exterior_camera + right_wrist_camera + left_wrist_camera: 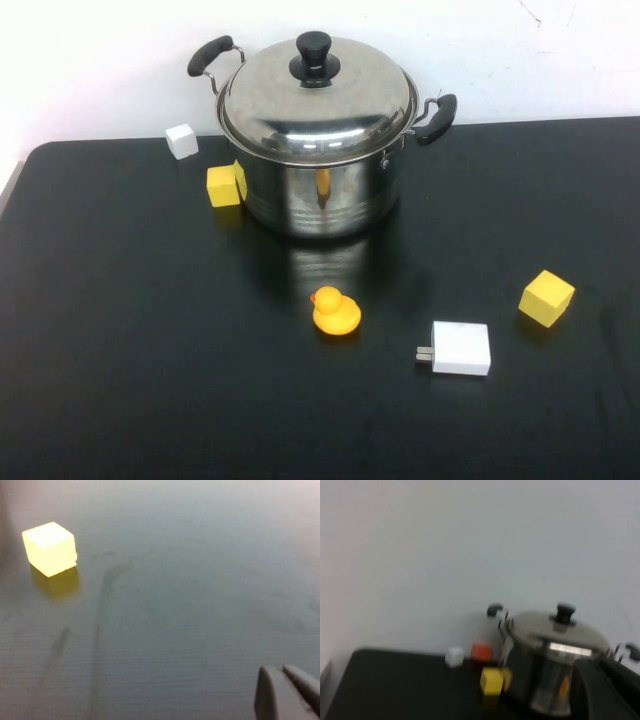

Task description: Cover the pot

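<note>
The large steel pot [320, 195] with two black side handles stands at the back middle of the black table. The domed steel lid [318, 105] with its black knob [314, 55] sits on the pot's rim and covers it. Neither arm shows in the high view. In the left wrist view the covered pot [545, 680] and lid [555, 632] lie well ahead of my left gripper [610, 690], a dark blur away from the pot. My right gripper [282, 680] is shut and empty, low over bare table.
A yellow cube [225, 185] and a white cube [181, 140] sit left of the pot. A yellow duck [334, 311], a white charger [461, 348] and another yellow cube [546, 297] lie in front; that cube also shows in the right wrist view [50, 547]. A red block [481, 652] is by the wall.
</note>
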